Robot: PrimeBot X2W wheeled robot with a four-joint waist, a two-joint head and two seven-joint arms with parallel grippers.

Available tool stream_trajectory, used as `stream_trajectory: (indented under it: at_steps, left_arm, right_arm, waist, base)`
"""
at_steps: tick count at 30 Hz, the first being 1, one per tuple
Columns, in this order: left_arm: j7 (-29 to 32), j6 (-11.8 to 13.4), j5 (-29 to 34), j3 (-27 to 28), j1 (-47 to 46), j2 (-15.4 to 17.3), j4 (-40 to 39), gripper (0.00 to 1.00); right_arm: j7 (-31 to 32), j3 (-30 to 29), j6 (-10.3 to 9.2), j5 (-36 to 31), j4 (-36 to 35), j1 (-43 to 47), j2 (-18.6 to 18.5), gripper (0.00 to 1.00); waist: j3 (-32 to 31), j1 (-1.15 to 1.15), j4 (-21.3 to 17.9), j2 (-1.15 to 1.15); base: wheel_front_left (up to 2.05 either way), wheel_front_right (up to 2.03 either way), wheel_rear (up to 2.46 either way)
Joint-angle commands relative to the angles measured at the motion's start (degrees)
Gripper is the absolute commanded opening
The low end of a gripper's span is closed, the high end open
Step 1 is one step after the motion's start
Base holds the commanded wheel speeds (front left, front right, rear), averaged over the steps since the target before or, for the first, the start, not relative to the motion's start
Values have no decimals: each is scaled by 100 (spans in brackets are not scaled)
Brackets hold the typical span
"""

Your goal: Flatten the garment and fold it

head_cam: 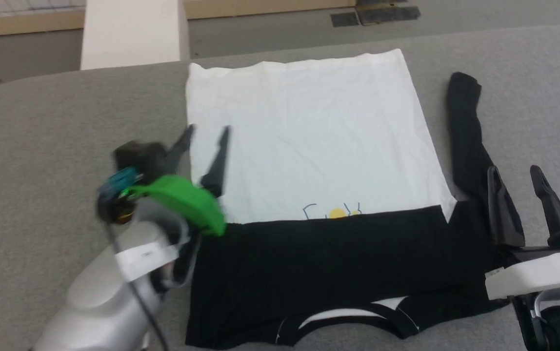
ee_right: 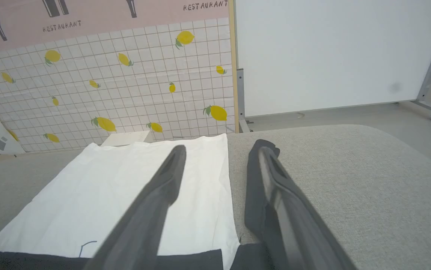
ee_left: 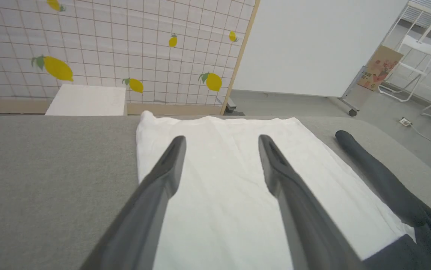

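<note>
The garment [head_cam: 309, 136] lies flat on the grey table [head_cam: 41, 122], its white body spread toward the far edge. A black sleeve is folded across the chest as a wide band [head_cam: 319, 258], partly covering the yellow-and-blue graphic [head_cam: 336, 213]. The other black sleeve [head_cam: 465, 126] stretches along the garment's right side. My left gripper [head_cam: 208, 129] hovers open over the garment's left edge, nothing between its fingers; the left wrist view shows the left gripper [ee_left: 222, 139] above white cloth [ee_left: 230, 195]. My right gripper [head_cam: 513, 169] stands open over the right shoulder, and in the right wrist view this gripper [ee_right: 222, 149] is beside the sleeve [ee_right: 255, 180].
A white block [head_cam: 131, 31] stands just past the table's far left edge. Behind it is a lemon-patterned tiled screen [ee_left: 125, 45] and a white panel on wheels [ee_right: 332, 52]. Bare grey table surface lies left and right of the garment.
</note>
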Motion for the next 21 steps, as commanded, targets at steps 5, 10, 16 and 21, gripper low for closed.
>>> stream_trajectory:
  at_steps: [5,10,16,21]
  left_arm:
    - [-65,239,338,1090,911,350,-616,100]
    - [-67,99,884,2087,1716,253,-1009,100]
    - [-68,-302,1516,2863,2335,-161,-1273,100]
    - [-68,-636,1917,3305,2542,-499,-1435,100]
  right_arm:
    - [102,-56,-9,-67,-41,74,-2,100]
    - [255,-130,-9,-152,173,-138,-2,100]
    - [863,-573,-9,-203,833,-877,-103,100]
    - [1702,-1148,-9,-123,1552,-1872,-284,100]
  waist:
    - [-200,0,375,0]
    - [-173,0,488,0]
    - [61,0,563,0]
    - [446,0,641,0]
  base:
    - [0,0,0]
    - [0,0,0]
    - [0,0,0]
    - [0,0,0]
